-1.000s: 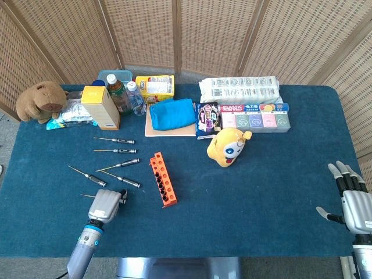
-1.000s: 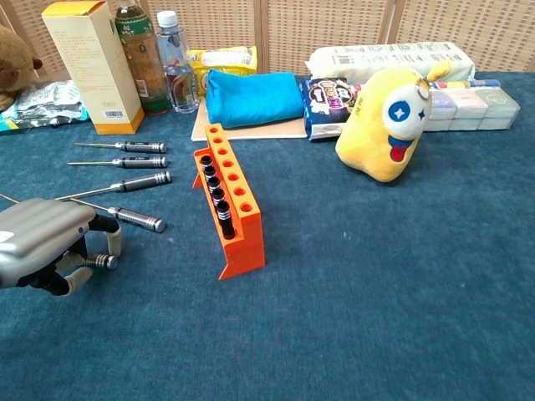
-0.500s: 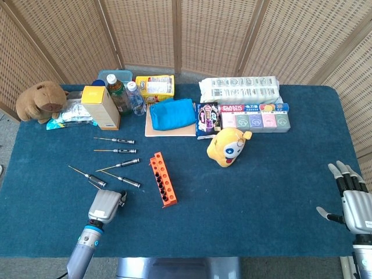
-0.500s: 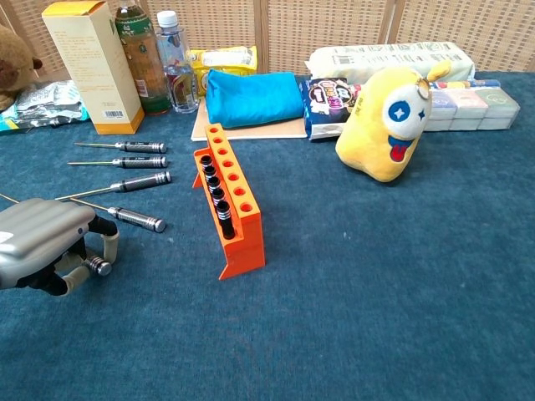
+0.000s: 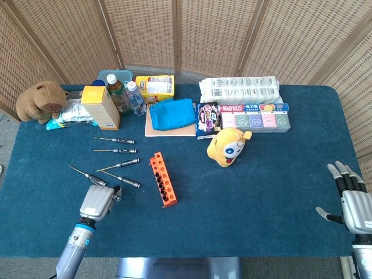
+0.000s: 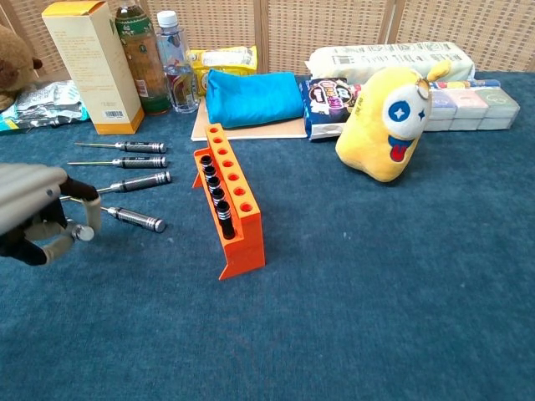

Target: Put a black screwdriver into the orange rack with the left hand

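Left hand [image 6: 38,219] — pinches slim, knurled black screwdriver [image 6: 81,233]; orange rack [image 5: 163,179] ridged, holed | right hand [image 5: 352,200] splayed, empty

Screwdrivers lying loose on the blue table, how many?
5. Four screwdrivers lie left of the orange rack; one farther left, by the left robot hand, which seems to hold another.
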